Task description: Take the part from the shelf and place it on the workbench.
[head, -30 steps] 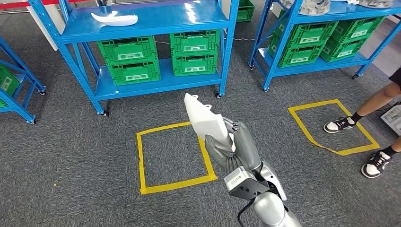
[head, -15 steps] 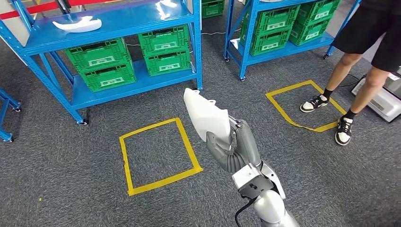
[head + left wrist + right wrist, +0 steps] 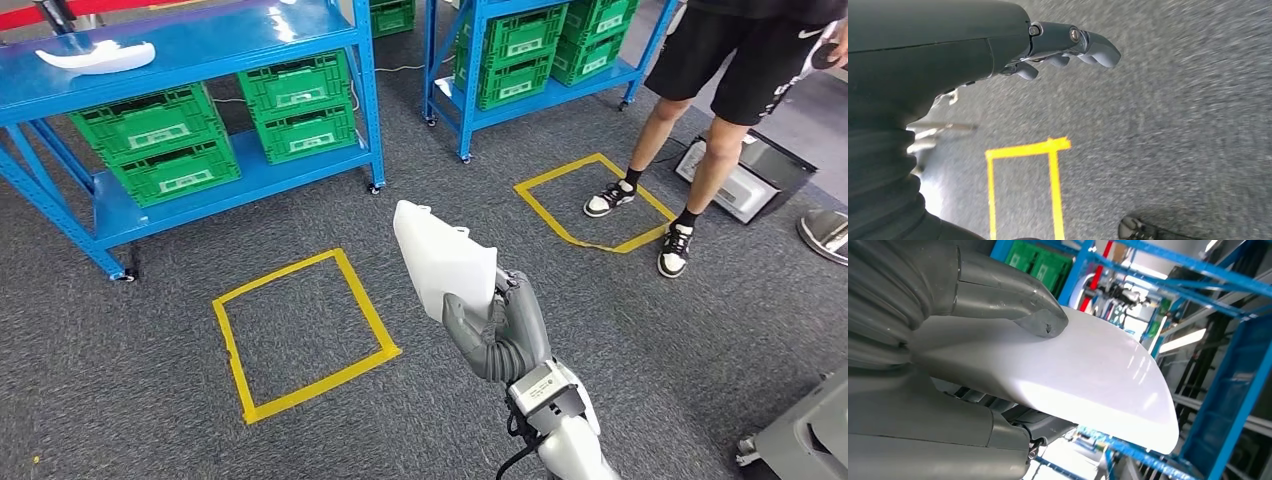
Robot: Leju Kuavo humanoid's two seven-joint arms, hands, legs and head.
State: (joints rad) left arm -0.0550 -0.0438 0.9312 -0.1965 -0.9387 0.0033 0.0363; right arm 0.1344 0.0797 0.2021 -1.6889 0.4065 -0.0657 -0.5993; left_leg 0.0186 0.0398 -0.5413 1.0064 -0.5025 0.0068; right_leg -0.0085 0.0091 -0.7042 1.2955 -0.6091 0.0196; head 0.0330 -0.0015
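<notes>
Right hand point(image 3: 500, 325) is gripping the white part point(image 3: 440, 258), fingers clamped on its lower end, holding it upright over grey carpet point(image 3: 150, 440). Left hand point(image 3: 1068, 47) is hanging empty, fingers loosely apart.

The right hand point(image 3: 495, 325) is grey with a ribbed cover, on a silver arm point(image 3: 570, 450) trailing a black cable, and the left hand point(image 3: 1063, 47) has dark, screw-jointed fingers.
</notes>
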